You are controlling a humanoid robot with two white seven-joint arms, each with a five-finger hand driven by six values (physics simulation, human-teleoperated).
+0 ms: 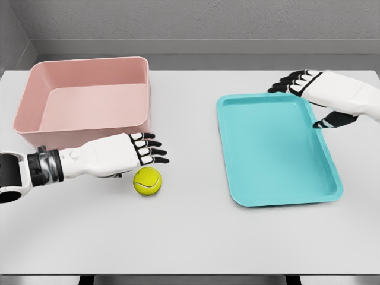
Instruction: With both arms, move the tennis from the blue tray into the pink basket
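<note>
The left robot hand (127, 151) extends from the left edge with fingers straight and slightly spread, released, holding nothing. It sits in front of the near wall of the pink basket (41, 110), and its fingertips (159, 152) reach just above and beside the tennis ball (147, 181). The tennis ball lies on the counter (190, 237), outside the blue tray (237, 148) and near the basket's near right corner; whether the hand touches it cannot be determined.

The right robot hand (312, 95) hovers over the far right corner of the blue tray, fingers loosely extended, thumb hanging down at the tray's right rim, released and grasping nothing. The tray holds nothing visible.

Recommended procedure for the step in hand: lower the left robot hand over the ball and centre the palm on it before closing the fingers, since a round ball on a smooth counter is likely to roll from a glancing touch. Lift clear of the basket's near wall, then release over the basket floor.

Limits of view: the left thumb is mostly hidden below the palm. The right forearm is cut off by the right edge. The basket's near inner wall is not visible.
</note>
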